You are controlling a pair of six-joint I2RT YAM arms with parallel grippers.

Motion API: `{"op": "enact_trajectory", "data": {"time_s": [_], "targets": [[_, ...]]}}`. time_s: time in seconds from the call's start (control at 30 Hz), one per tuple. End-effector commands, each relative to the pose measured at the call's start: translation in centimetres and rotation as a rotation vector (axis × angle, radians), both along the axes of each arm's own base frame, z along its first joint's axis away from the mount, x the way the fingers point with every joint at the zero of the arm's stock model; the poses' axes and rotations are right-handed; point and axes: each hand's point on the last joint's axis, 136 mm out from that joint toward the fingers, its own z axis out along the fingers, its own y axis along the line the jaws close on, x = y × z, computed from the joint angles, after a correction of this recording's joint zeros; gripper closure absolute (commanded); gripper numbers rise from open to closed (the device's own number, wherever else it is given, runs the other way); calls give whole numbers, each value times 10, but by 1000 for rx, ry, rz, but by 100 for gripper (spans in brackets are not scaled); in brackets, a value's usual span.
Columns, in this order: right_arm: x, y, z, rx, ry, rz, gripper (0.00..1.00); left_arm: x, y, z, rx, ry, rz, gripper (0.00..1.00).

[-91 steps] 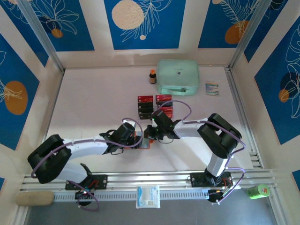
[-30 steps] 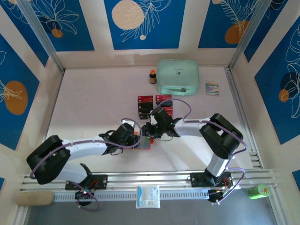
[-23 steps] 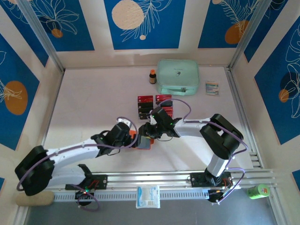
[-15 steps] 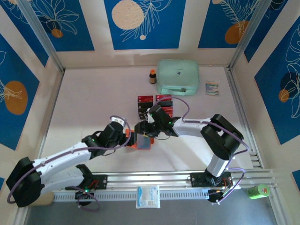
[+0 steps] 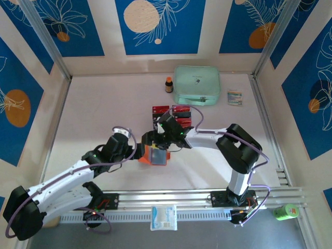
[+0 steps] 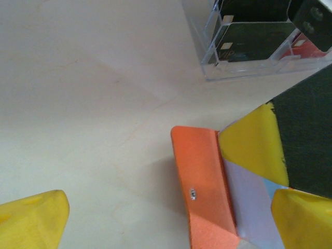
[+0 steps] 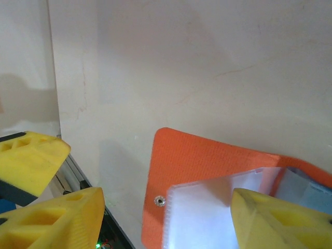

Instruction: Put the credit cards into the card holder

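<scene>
At frame centre of the top view, the card holder (image 5: pixel 155 155) lies open between my left gripper (image 6: pixel 168 205) and right gripper (image 7: pixel 168 220), both spread, pinching nothing, so unheld it may flop shut or skid when I fetch credit cards (image 5: pixel 161 109) from the tray (image 6: pixel 244 70) just above.

The orange card holder (image 5: pixel 155 155) lies open on the tabletop (image 5: pixel 104 114), its pale inside facing up. The left gripper (image 5: pixel 138 152) is at its left edge and the right gripper (image 5: pixel 154 141) at its far edge. Behind them, red and black credit cards (image 5: pixel 161 110) lie in rows, partly under the right arm. Farther back are a small brown bottle (image 5: pixel 168 84) and a mint-green pouch (image 5: pixel 196 85).
</scene>
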Motion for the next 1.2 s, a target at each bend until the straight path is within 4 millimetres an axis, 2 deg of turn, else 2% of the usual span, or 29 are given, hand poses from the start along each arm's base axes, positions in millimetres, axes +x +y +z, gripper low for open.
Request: {"op": "enact_trajectory", "data": {"time_s": [0.0, 0.2, 0.47, 0.87, 1.17], "targets": [[-14, 12, -8, 9, 63, 46, 34, 3, 0, 6, -38, -21, 23, 0], [-12, 9, -21, 13, 109, 12, 34, -1, 2, -5, -28, 2, 18, 0], [-12, 3, -26, 14, 129, -16, 34, -5, 2, -29, -1, 51, 5, 0], [-11, -1, -19, 23, 117, -29, 33, -14, 8, -67, 52, 123, 8, 0], [-9, -14, -5, 11, 60, -42, 35, -14, 12, -77, 78, 162, 44, 0]]}}
